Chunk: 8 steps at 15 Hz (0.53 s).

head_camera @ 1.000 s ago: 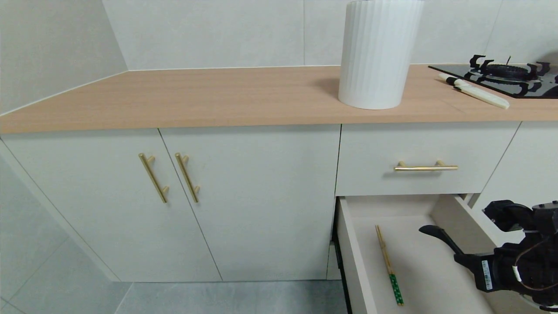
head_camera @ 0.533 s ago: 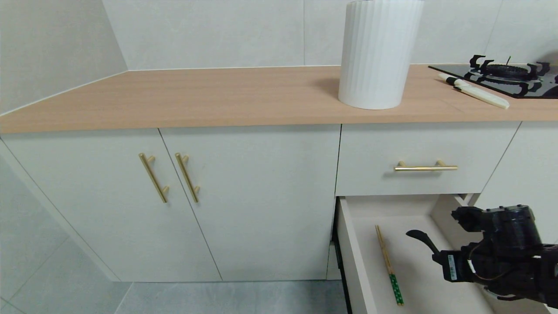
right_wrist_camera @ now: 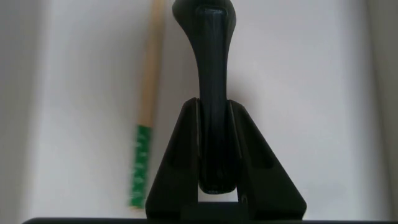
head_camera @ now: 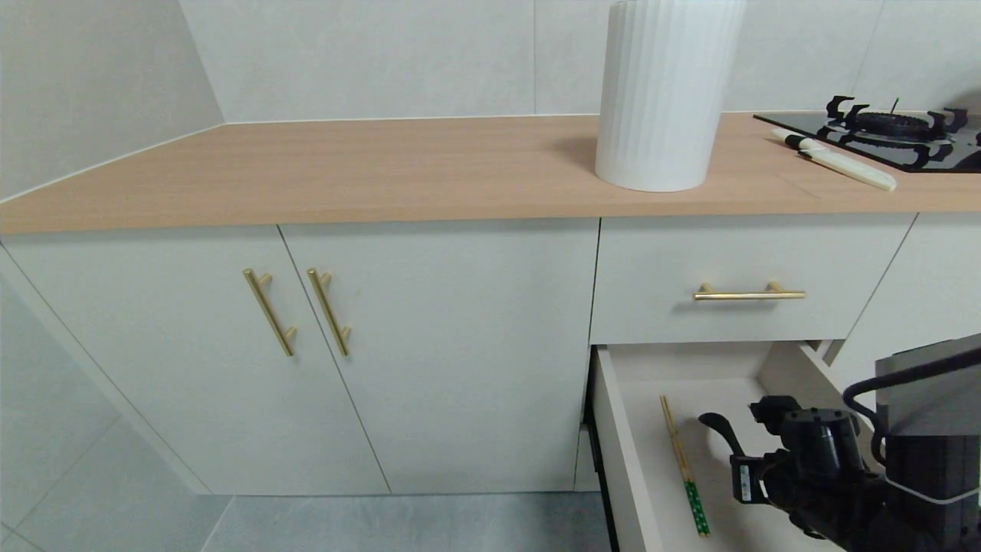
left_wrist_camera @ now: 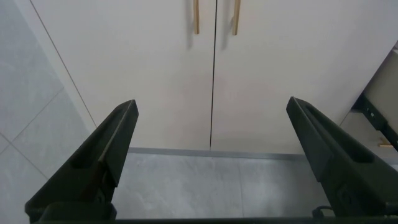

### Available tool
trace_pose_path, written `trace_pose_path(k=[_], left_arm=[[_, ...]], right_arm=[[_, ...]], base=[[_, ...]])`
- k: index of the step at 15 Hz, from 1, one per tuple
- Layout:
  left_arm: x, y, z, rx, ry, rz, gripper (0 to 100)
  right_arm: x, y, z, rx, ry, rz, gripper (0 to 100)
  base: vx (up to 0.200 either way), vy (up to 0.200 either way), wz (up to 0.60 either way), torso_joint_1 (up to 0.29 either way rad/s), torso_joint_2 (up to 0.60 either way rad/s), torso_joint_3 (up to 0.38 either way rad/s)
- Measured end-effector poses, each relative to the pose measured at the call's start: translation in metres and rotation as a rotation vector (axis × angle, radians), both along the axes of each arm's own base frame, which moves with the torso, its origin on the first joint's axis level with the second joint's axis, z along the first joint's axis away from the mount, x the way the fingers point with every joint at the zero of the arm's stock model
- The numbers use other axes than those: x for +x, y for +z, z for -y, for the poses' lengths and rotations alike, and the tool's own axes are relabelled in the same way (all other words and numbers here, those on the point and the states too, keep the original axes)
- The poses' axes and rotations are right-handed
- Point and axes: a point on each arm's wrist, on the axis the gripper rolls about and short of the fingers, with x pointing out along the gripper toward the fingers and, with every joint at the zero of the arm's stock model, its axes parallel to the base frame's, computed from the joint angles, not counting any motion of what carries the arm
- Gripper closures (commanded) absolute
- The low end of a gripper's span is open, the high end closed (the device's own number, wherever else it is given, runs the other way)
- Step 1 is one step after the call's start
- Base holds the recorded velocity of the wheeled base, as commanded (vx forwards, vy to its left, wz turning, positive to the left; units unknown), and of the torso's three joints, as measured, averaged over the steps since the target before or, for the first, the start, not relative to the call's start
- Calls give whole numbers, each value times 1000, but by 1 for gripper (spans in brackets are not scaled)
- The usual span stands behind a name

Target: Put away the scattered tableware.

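Right hand [right_wrist_camera: 214, 143]: clenched on black utensil [right_wrist_camera: 211, 56], above open drawer [head_camera: 613, 429].
Left hand [left_wrist_camera: 211, 109]: released, facing cabinet doors [left_wrist_camera: 273, 62].
Chopsticks [head_camera: 682, 464]: lying in drawer.

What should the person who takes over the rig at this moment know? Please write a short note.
Right gripper: shut on a black utensil, held over the open drawer, not yet released.
Left gripper: open, empty, facing the cabinet doors.
Done: the chopsticks lie on the drawer floor, near its left wall.
Left: set the utensil down in the drawer. The knife lies on the worktop by the hob and probably goes in next. Then close the drawer.
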Motion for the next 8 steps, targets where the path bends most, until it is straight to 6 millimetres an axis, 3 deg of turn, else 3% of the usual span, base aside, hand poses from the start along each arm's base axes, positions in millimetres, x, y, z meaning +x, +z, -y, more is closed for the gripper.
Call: trace_pose_path(k=[3,8], left_arm=[[0,0,0,0,0,0,0],[0,0,0,0,0,1,0]], right_arm=[[-1,-21,2,-49,-16,-29,100],[-2,-31,4,-58,-22,-63,100]], base=[[0,0,0,0,0,0],[0,0,0,0,0,0]])
